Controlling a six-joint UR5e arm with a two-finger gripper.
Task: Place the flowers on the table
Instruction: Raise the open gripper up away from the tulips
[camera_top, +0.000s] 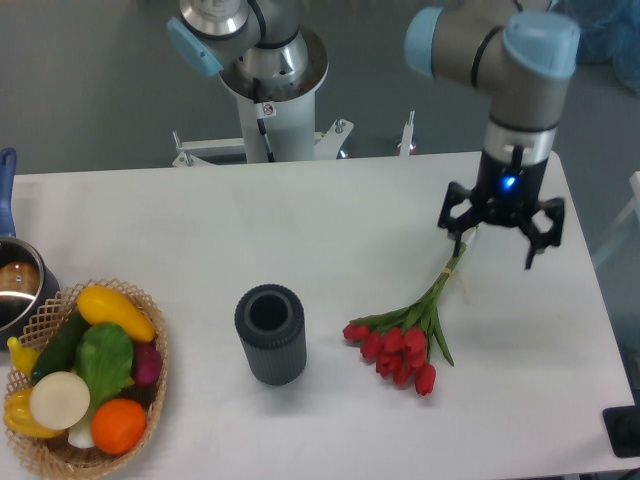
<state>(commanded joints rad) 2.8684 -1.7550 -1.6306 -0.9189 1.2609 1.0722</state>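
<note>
The white bench (300, 225) carries the red tulips (405, 345), lying flat just below my claw (497, 237), stems pointing up toward it. Further left of my claw stands a dark ribbed vase (270, 334); far left sit a vegetable basket (85, 380) and a pot (15, 290).

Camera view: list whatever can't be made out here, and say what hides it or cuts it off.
- Stem ends of the flowers: the gripper, open, sits in front of them.
- Pot at far left: cut by the left edge, partly behind the basket.
- Inside the dark vase: shadowed, contents unclear.
- Black object at lower right: cut by the right edge, unidentifiable.
- Arm's upper links: cropped by the top edge.
</note>
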